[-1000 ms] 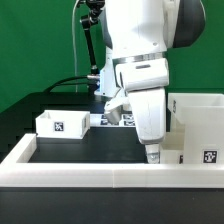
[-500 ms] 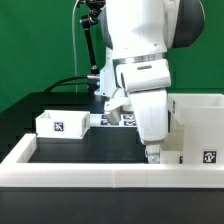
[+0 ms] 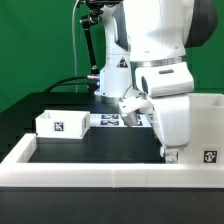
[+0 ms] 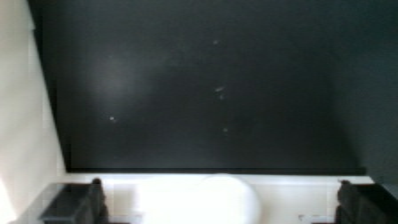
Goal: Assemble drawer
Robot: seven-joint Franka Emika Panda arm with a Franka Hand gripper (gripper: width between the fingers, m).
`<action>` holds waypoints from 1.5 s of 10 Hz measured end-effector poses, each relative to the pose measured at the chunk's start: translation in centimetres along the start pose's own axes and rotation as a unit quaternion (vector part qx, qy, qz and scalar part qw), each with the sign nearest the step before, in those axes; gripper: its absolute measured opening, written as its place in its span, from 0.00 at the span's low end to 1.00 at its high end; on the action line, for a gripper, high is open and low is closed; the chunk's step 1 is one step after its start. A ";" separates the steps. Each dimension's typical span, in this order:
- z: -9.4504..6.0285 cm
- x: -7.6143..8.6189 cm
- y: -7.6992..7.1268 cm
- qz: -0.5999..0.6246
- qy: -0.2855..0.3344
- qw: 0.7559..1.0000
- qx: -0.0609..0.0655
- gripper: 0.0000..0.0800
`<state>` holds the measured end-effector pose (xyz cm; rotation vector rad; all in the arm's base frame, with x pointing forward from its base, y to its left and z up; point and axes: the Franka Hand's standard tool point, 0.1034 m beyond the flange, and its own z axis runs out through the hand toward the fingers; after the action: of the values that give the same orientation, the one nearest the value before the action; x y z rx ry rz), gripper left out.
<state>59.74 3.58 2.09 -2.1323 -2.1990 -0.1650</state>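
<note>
The drawer's tall white housing (image 3: pixel 205 118) stands at the exterior view's right, with a tag low on its front. One small open-topped tray (image 3: pixel 59 124) with a tag sits on the black table at the exterior view's left. A second tray does not show. My gripper (image 3: pixel 170 153) hangs low over the table just in front of the housing's left part, close to the front rail. In the wrist view my gripper (image 4: pixel 217 203) is open wide and empty, with its dark fingertips (image 4: pixel 75 200) far apart on either side of a round white part (image 4: pixel 267 190), with the black table beyond.
The marker board (image 3: pixel 112 120) lies at the back of the table behind the arm. A low white rail (image 3: pixel 90 165) edges the table's front. A white surface (image 4: pixel 15 110) runs along one side of the wrist view. Green backdrop and cables stand behind.
The arm and gripper have moved toward the exterior view's right, closer to the housing. The gripper stays open and low. The tray and housing have not moved.
</note>
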 end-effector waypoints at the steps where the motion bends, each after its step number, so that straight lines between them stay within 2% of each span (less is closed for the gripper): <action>1: -0.1 -0.2 0.1 0.003 0.000 1.000 -0.003 0.81; 2: -0.5 -1.8 0.2 0.002 -0.004 1.000 -0.005 0.81; 3: -0.9 -4.3 0.3 0.017 -0.010 1.000 -0.009 0.81; 5: -2.6 -7.1 0.6 0.036 -0.015 0.999 -0.022 0.81; 7: -4.3 -9.6 -0.7 0.051 -0.022 0.998 -0.031 0.81; 10: -7.1 -10.4 -5.4 0.087 -0.038 0.994 -0.045 0.81; 11: -7.4 -10.8 -7.0 0.098 -0.040 0.993 -0.046 0.81; 12: -7.5 -11.2 -8.2 0.107 -0.043 0.992 -0.040 0.81; 13: -7.3 -11.0 -7.8 0.108 -0.041 0.992 -0.042 0.81; 15: -7.2 -10.9 -7.8 0.164 -0.038 0.985 -0.043 0.81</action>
<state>52.15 -8.42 7.65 -2.5479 -1.8707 -0.1625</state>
